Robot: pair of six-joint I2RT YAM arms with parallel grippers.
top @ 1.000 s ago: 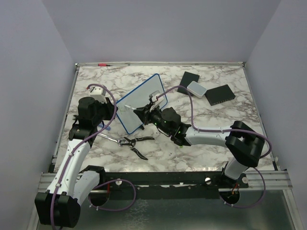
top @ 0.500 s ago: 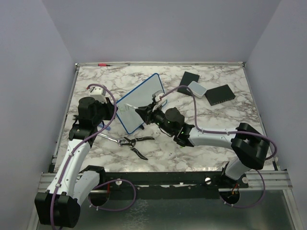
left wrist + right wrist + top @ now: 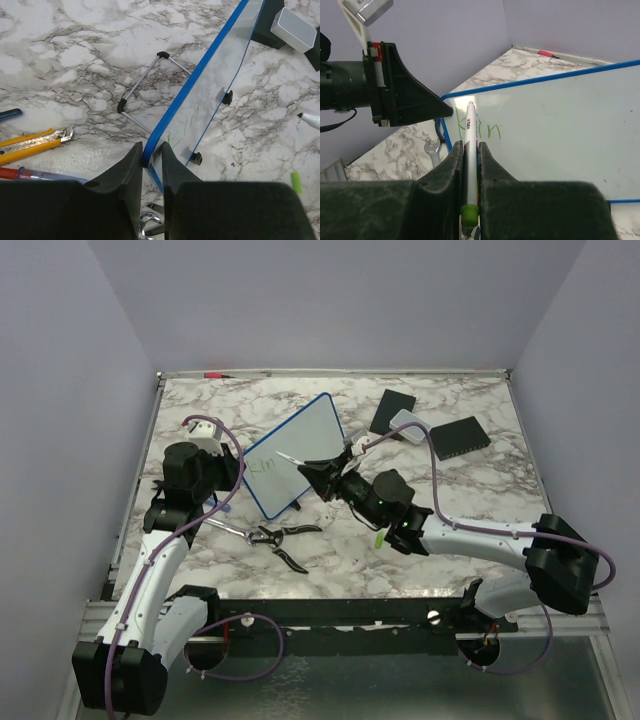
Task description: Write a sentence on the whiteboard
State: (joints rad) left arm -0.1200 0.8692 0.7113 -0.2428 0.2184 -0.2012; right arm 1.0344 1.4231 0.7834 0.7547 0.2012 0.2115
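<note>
- Right end effector (image 3: pixel 468 146): fingers pressed together on the barrel of a white marker (image 3: pixel 471 122). The green end faces the wrist and the tip aims at the whiteboard (image 3: pixel 560 115).
- Risk, grip: only a short stretch of smooth barrel is clamped. A hard press on the board could likely push the marker back through the fingers or swivel it, which would break the strokes.
- Risk, placement: in the left wrist view the tip stands clear of the board face. A touchdown on the green "Kin" (image 3: pixel 481 129), the start of the sentence, would overwrite it, and one set too low would bend the line.
- Left end effector (image 3: pixel 151 150): pinches the blue frame at the board's near-left corner.
- Whiteboard position: it leans tilted on a wire stand (image 3: pixel 145 85), left of centre on the surface (image 3: pixel 340 570).
- Risk, support: writing pressure pushes the board away. If the pinch slips, the board may swing on the stand or fold it.
- Right arm: stretched low from the near-right base toward the left, wrist pointing far-left.
- Left arm: folded at the elbow above the near-left base, wrist pointing right.
- Risk, clearance: the two end effectors lie near each other, so a wide stroke leftward could bring them into contact.
</note>
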